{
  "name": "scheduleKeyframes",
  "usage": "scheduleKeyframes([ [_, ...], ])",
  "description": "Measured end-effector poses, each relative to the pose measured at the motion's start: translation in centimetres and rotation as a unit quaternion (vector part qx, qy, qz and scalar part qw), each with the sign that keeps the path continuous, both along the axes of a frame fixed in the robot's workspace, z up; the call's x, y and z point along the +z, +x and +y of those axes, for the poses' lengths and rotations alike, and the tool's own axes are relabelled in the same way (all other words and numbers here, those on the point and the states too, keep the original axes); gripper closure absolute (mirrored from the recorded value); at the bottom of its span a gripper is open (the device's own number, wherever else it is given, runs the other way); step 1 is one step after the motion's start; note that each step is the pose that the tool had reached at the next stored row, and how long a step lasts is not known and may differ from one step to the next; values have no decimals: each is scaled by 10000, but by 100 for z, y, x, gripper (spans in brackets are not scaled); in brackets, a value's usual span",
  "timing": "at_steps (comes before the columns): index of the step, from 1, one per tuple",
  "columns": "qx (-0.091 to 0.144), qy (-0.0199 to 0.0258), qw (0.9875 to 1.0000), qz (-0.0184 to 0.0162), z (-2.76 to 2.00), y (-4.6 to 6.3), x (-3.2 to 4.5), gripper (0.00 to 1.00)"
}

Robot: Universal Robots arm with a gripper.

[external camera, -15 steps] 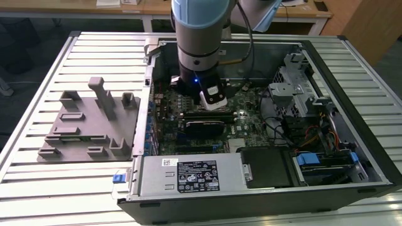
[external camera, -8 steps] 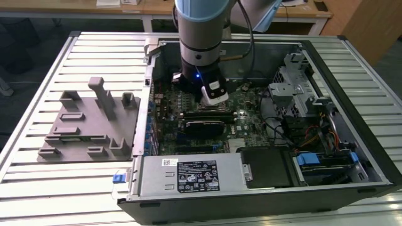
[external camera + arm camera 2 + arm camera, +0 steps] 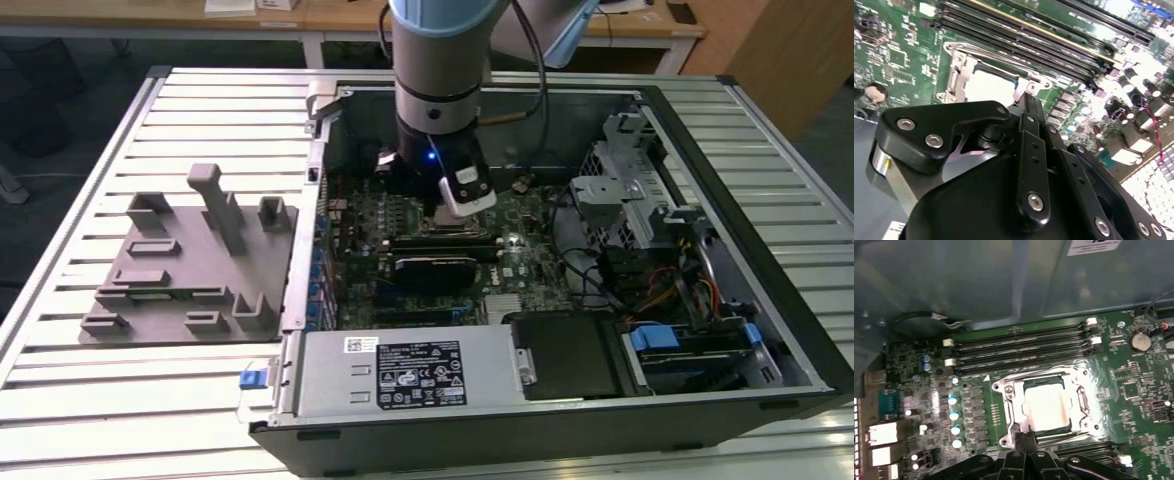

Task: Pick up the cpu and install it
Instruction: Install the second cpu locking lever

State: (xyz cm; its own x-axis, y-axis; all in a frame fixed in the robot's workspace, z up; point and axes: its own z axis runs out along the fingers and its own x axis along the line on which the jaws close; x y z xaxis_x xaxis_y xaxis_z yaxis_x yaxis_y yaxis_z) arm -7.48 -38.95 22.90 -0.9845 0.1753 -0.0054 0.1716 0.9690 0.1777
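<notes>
The cpu [image 3: 1046, 407] lies flat inside the metal frame of the socket [image 3: 1081, 402] on the green motherboard [image 3: 1134, 390], its pale top showing in both wrist views. The board sits in an open computer case [image 3: 747, 120], which rests on a slatted metal table [image 3: 147, 400]. On the exterior view's left, a grey holder [image 3: 174, 270] sits beside the case; wooden desks stand behind.

My gripper [image 3: 1026, 436] hangs just over the socket's edge, with my fingers [image 3: 1021, 440] pressed together and holding nothing, the tips close to the cpu's rim; I cannot tell whether they touch it.

The first wrist view shows the whole chip in its frame and the long memory slots [image 3: 1019, 347] nearby. In the second wrist view my own black body hides most of the chip. The exterior view takes in my arm [image 3: 441, 60] reaching down into the case.
</notes>
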Motion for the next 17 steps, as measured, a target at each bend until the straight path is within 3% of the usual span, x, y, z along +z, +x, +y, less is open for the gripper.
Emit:
scheduleKeyframes([
  [5,-26,-82,10000,0,28,94,0,89],
  [12,-27,-250,9997,-1,131,171,-4,89],
  [17,-26,-312,9995,-1,237,235,-8,89],
])
